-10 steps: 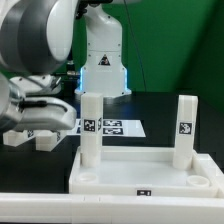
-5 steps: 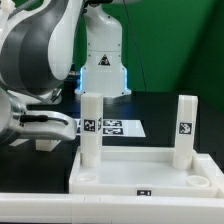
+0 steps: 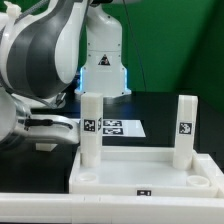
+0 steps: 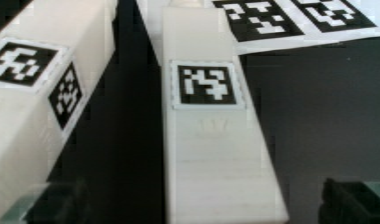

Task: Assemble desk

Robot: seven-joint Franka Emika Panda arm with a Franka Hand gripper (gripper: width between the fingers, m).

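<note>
The white tray-like desk tabletop (image 3: 140, 176) lies at the front, with two white legs standing upright in its far corner sockets (image 3: 91, 126) (image 3: 185, 128). In the wrist view, a loose white leg (image 4: 213, 120) with a square tag lies lengthwise on the black table. My gripper (image 4: 205, 205) is open, with a dark fingertip on each side of that leg (image 4: 59, 205) (image 4: 352, 200) and not touching it. A second loose leg (image 4: 45, 90) lies close beside the first. In the exterior view my gripper (image 3: 38, 126) hangs low at the left, over a loose leg (image 3: 45, 146).
The marker board (image 3: 110, 127) (image 4: 276, 20) lies flat on the table beyond the loose legs. The robot base (image 3: 103, 60) stands at the back. A white ledge (image 3: 110, 208) runs along the front below the tabletop.
The arm has lowered at the exterior view's left, bringing the gripper down over the loose legs. The jaws have stayed open. The tabletop and upright legs have not moved.
</note>
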